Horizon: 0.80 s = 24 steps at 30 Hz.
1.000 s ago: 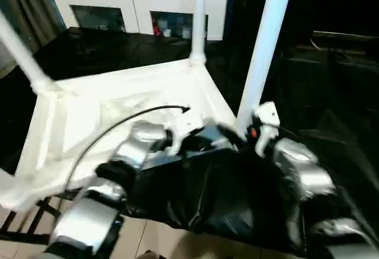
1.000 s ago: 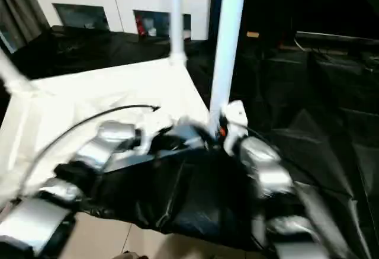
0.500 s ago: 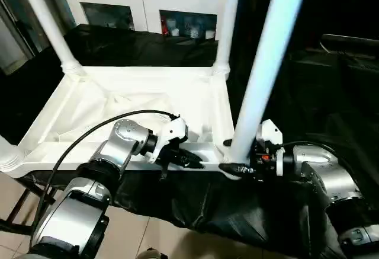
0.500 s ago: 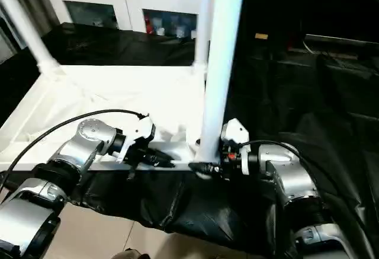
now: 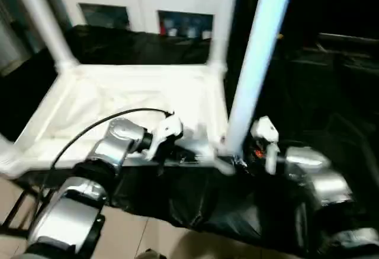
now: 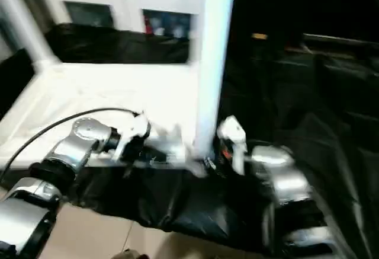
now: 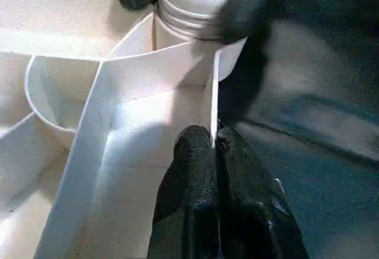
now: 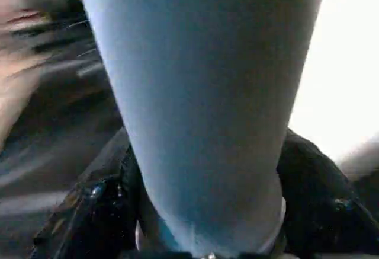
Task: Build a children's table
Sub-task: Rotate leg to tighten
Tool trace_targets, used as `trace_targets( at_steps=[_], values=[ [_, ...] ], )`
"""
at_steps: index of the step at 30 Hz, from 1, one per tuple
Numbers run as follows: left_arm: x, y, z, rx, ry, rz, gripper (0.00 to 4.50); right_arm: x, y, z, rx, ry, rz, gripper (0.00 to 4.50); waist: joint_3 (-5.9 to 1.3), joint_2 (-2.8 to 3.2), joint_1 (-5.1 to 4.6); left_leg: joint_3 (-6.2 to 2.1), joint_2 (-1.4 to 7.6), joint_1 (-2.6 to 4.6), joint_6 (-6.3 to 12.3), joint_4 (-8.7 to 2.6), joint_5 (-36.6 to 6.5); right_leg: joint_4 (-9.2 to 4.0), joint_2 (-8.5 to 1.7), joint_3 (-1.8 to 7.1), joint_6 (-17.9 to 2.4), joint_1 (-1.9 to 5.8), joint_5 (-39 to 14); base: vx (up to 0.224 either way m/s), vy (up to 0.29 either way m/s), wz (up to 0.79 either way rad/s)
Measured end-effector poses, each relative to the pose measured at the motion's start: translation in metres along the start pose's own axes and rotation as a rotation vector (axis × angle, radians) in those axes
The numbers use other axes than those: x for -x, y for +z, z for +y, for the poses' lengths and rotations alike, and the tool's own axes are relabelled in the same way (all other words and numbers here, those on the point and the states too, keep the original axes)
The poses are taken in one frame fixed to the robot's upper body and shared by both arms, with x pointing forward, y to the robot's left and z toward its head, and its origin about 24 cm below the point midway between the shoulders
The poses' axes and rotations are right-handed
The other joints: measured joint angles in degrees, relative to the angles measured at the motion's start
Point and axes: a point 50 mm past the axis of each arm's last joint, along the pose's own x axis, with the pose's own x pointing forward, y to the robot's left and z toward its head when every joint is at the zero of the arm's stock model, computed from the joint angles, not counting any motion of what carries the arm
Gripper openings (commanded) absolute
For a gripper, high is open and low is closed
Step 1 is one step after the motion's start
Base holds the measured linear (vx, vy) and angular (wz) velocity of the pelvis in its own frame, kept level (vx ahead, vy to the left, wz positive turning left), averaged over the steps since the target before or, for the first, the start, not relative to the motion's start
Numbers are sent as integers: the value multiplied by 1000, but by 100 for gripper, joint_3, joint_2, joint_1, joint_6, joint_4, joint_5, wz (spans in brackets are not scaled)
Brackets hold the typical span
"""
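The left gripper (image 7: pixel 214 146) is pinched shut on the thin upright rim wall of the tabletop (image 5: pixel 118 102), one black finger on each face of the wall; just beyond its tips the wall runs into a rounded corner socket (image 7: pixel 195 40), where the threaded foot of the near leg (image 5: pixel 254 63) stands. The right gripper (image 8: pixel 204 211) meets that same leg from the other side; its two black fingers (image 8: pixel 100 211) sit one on each flank of the leg low down, closed around it just above the socket. Outward from both grippers, the tabletop lies upside down on the black-covered work table (image 5: pixel 331 93), its ribbed underside facing up; two more legs (image 5: pixel 41 22) rise upright from the far corners, well apart from the grippers; beyond them stands a white cabinet (image 5: pixel 142 4) with glass doors.
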Motion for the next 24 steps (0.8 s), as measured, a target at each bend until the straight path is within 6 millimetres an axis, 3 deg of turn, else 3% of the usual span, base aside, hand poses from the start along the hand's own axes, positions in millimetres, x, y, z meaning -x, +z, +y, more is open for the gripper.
trace_targets(
  at_steps=[3,8,9,10,16,19,24],
  values=[
    [-15,6,3,33,96,-21,0,-12,2,-8,-47,-216,-37,267,0,-1,-118,2,-2,3,-1,-5,-1,-2,0,3,0,0,0,0,0,0],
    [-36,18,6,65,211,-39,0,-26,6,-12,-94,-457,-75,267,-7,11,-126,1,-2,7,-1,-17,0,-2,0,-2,2,0,-1,0,0,0],
    [-39,19,6,67,224,-40,0,-27,6,-13,-91,-486,-79,323,-9,14,-120,1,-3,7,-1,-17,0,-5,0,-2,3,2,-2,0,0,0],
    [-39,19,6,66,230,-41,0,-27,5,-13,-83,-497,-81,336,-9,15,-118,1,-4,7,-1,-17,0,-8,0,-1,3,3,-2,0,0,0],
    [-42,21,5,42,230,-37,0,-29,3,-12,-61,-497,-92,383,-9,16,-108,1,-17,4,1,-15,-1,-8,-12,2,3,5,-1,0,0,0],
    [-40,20,3,14,194,-40,0,-23,4,-13,-30,-424,-77,405,-7,16,-101,1,-18,0,3,-17,-1,-9,-14,-1,3,3,-2,0,0,0],
    [-30,14,1,-33,115,-35,0,-11,3,-15,48,-255,-30,405,-6,14,-87,0,-15,-3,4,-13,0,-5,-14,-5,3,1,-2,0,0,0]
  ],
)
